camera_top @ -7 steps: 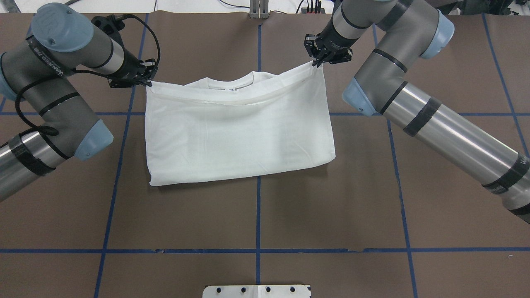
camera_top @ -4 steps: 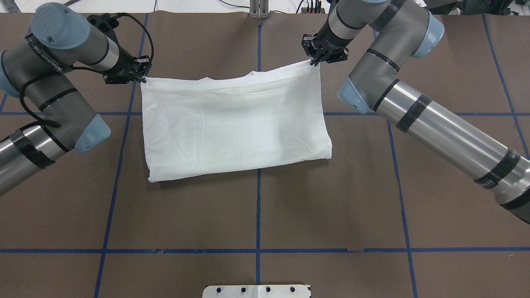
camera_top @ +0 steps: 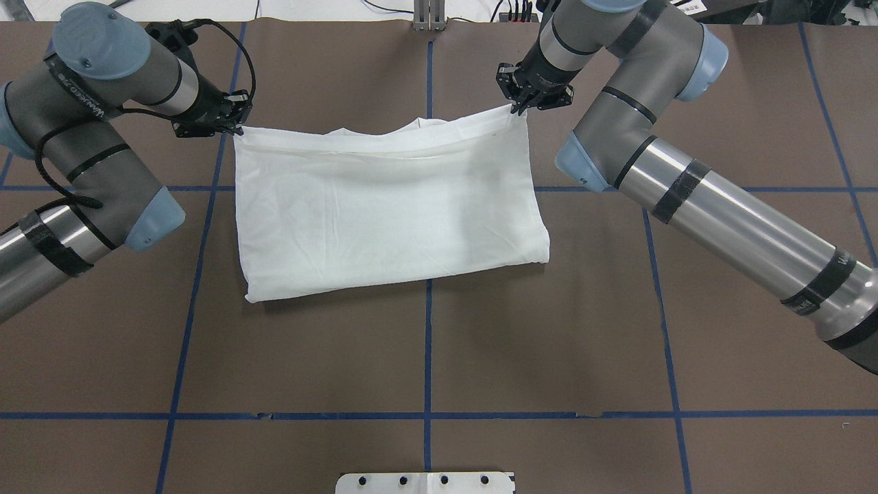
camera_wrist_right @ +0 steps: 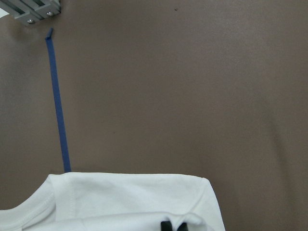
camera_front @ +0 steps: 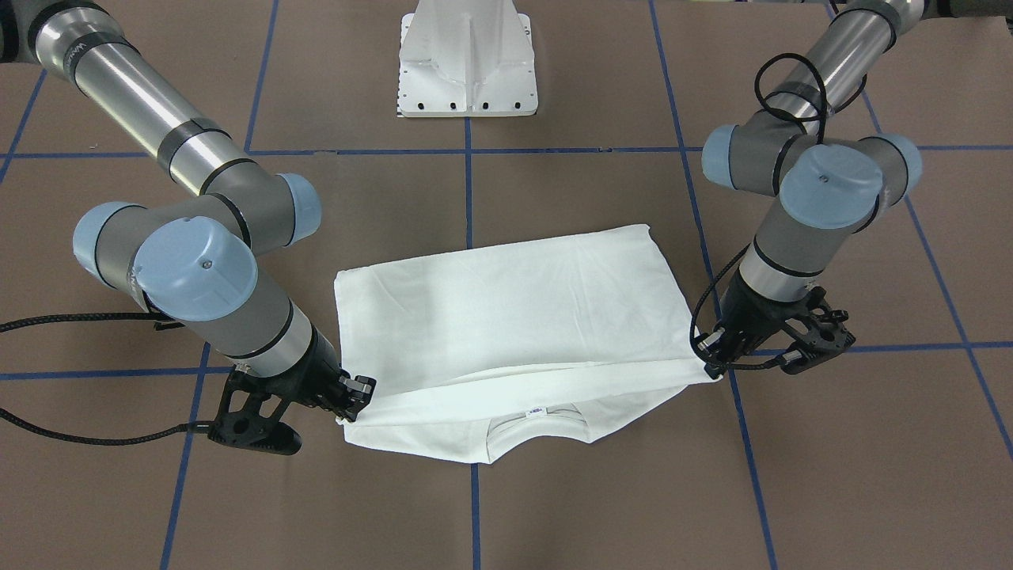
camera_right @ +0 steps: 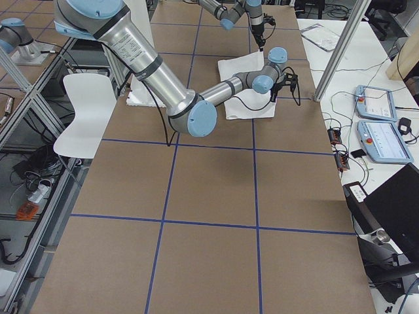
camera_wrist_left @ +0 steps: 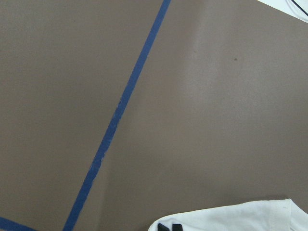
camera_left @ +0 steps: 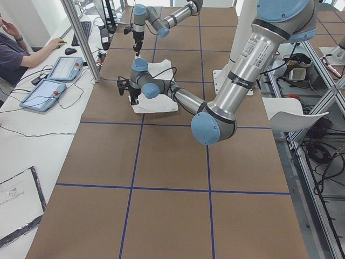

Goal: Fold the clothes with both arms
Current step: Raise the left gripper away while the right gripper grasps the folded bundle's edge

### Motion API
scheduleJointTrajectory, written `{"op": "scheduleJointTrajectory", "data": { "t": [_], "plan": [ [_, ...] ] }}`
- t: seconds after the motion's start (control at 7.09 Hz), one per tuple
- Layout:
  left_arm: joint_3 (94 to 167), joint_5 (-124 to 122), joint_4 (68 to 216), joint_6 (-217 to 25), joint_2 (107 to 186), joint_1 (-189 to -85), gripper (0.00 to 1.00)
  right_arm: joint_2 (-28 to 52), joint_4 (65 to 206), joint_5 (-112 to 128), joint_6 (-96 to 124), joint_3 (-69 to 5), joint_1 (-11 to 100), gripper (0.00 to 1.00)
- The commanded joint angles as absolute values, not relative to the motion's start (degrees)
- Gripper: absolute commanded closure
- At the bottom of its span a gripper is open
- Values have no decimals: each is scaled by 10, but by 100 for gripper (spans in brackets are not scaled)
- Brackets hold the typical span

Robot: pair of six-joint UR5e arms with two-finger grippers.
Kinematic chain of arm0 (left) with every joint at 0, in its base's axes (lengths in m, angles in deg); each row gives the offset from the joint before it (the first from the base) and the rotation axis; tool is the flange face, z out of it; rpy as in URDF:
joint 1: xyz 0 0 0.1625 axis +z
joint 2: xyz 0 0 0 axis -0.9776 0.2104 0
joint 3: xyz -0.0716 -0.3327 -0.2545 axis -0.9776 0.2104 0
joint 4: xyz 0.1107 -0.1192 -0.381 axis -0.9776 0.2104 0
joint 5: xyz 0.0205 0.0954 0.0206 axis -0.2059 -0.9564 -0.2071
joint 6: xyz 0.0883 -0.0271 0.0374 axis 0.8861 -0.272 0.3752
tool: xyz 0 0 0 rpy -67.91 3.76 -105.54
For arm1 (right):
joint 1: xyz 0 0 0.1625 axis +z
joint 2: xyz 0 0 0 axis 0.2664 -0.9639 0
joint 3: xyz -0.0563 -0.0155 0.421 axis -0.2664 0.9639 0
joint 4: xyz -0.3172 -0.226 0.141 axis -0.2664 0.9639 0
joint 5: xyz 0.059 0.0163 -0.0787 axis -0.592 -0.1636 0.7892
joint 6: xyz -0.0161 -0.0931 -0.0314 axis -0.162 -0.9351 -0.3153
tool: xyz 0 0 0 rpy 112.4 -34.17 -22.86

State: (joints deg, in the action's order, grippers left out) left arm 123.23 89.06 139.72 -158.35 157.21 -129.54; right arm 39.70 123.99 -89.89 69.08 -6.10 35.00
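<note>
The white T-shirt point(camera_top: 391, 206) lies folded in half on the brown table, plain side up. Its ribbed neck point(camera_front: 538, 419) with a small label peeks out under the raised far edge. My left gripper point(camera_top: 236, 130) is shut on the far left corner of the top layer, and my right gripper point(camera_top: 518, 106) is shut on the far right corner. Between them the hem hangs taut just above the lower layer. In the front-facing view the left gripper point(camera_front: 712, 368) and right gripper point(camera_front: 348, 408) pinch those corners. Each wrist view shows shut fingertips point(camera_wrist_left: 168, 227) point(camera_wrist_right: 173, 225) on white cloth point(camera_wrist_right: 120, 202).
The white pedestal point(camera_top: 425, 482) stands at the near edge, midway between the arms. Blue tape lines point(camera_top: 429, 343) grid the brown table. A metal bracket point(camera_top: 429, 14) sits at the far edge. A seated person point(camera_left: 11, 48) and tablets point(camera_left: 54, 81) are beside the table.
Both grippers lowered the held hem slightly. The top layer now covers most of the neckline that showed a second ago.
</note>
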Motion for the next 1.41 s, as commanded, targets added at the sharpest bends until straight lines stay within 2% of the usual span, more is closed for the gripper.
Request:
{"op": "scheduleJointTrajectory", "data": {
  "t": [0.0, 0.14, 0.28, 0.71, 0.99, 1.27],
  "plan": [
    [1230, 890, 1397, -1586, 1575, -1294, 87, 397, 1231, -898, 692, -61, 347, 89],
    [1217, 887, 1398, -1586, 1576, -1293, 27, 380, 1204, -897, 691, -59, 343, 14],
    [1215, 887, 1400, -1584, 1576, -1294, 2, 348, 1160, -894, 691, -61, 345, 0],
    [1212, 890, 1398, -1581, 1576, -1308, 1, 325, 1140, -901, 663, -93, 351, 0],
    [1239, 892, 1394, -1581, 1569, -1309, 1, 259, 1147, -900, 683, -192, 331, 0],
    [1268, 892, 1393, -1588, 1555, -1310, 1, 205, 1255, -884, 691, -304, 281, 0]
  ]
}}
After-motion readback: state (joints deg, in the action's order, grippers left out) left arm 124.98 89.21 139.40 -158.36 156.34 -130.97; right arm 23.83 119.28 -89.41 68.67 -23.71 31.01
